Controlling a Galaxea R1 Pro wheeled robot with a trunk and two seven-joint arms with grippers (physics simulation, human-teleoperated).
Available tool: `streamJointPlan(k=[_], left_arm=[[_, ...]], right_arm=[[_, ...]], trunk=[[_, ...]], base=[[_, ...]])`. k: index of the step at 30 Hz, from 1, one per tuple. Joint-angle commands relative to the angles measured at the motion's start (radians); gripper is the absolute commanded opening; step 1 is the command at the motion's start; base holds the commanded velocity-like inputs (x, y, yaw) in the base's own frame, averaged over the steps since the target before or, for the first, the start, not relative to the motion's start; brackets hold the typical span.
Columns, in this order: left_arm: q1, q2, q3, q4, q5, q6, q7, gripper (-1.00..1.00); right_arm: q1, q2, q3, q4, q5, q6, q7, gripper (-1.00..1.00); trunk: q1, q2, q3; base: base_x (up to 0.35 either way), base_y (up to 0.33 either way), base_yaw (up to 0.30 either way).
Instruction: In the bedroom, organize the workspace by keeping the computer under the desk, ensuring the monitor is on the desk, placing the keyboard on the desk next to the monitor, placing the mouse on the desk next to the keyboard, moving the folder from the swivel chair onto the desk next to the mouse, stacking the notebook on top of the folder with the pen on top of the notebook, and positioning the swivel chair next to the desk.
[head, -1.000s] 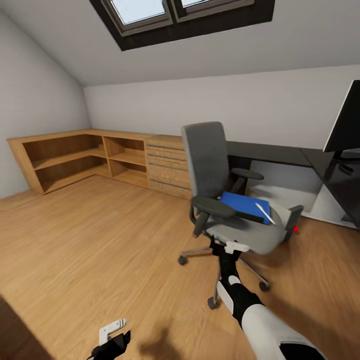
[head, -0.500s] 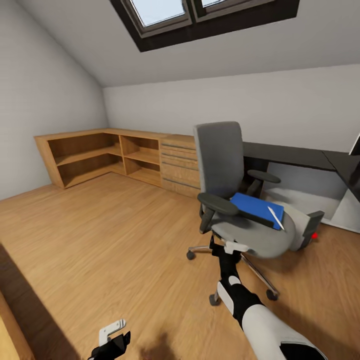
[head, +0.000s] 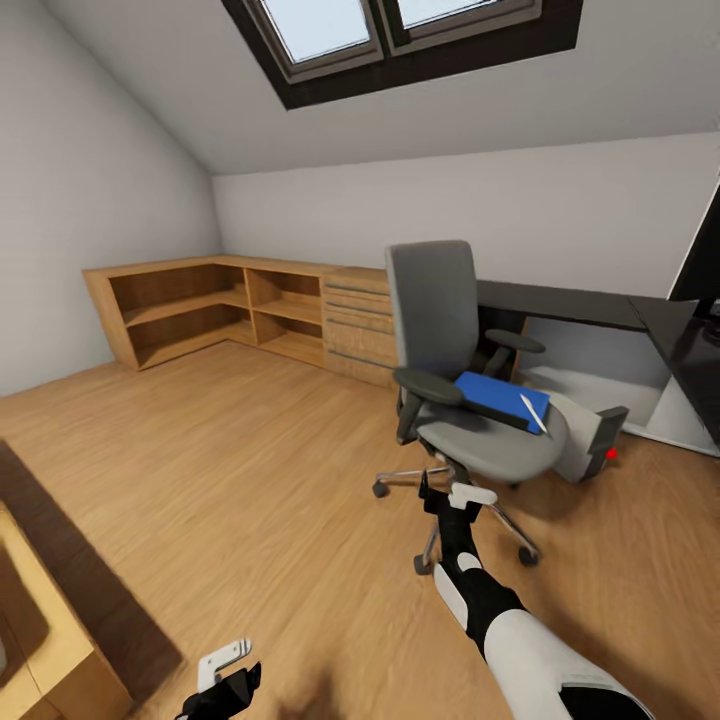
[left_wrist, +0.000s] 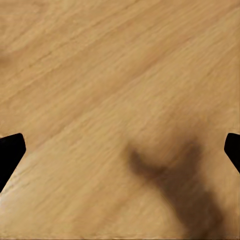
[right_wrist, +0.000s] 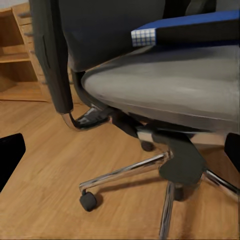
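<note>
The grey swivel chair (head: 455, 400) stands on the wood floor in front of the black desk (head: 560, 303). On its seat lies the blue folder (head: 492, 392) with the white pen (head: 533, 413) across its right end. The grey computer (head: 588, 445) sits on the floor behind the chair, a red light on it. A black edge of the monitor (head: 706, 255) shows at the far right. My right gripper (head: 450, 482) is open, low before the chair's chrome base (right_wrist: 125, 172), under the folder (right_wrist: 200, 20). My left gripper (head: 228, 678) hangs open over bare floor (left_wrist: 100, 75).
A light wooden shelf unit (head: 200, 310) with a drawer chest (head: 355, 325) runs along the far wall. A pale wooden furniture corner (head: 45, 620) juts in at the lower left. Wide open floor (head: 220, 450) lies left of the chair.
The whole view has shifted with the camera: the chair looks slightly farther and the wooden corner at lower left has come further into view. Both arms hold their pose.
</note>
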Motion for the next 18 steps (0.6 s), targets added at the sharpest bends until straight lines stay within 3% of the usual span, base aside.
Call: streamJointPlan(k=[1,8,18], left_arm=[[0.0,0.001,-0.008,-0.001,0.007,0.0,0.009,1.0],[0.0,0.001,-0.008,-0.001,0.007,0.0,0.009,1.0],[0.0,0.001,-0.008,-0.001,0.007,0.0,0.009,1.0]], right_arm=[[-0.001,0.001,-0.005,0.001,0.003,-0.003,0.001,1.0],[-0.001,0.002,-0.005,0.002,0.003,-0.003,0.003,1.0],[-0.001,0.004,-0.005,0.017,0.002,-0.004,0.001,1.0]], trunk=[[-0.001,0.0,-0.001],[-0.001,0.0,-0.001],[-0.001,0.0,-0.001]], base=[[-0.301,0.0,0.0],[-0.257,0.0,0.0],[-0.047,0.0,-0.017]])
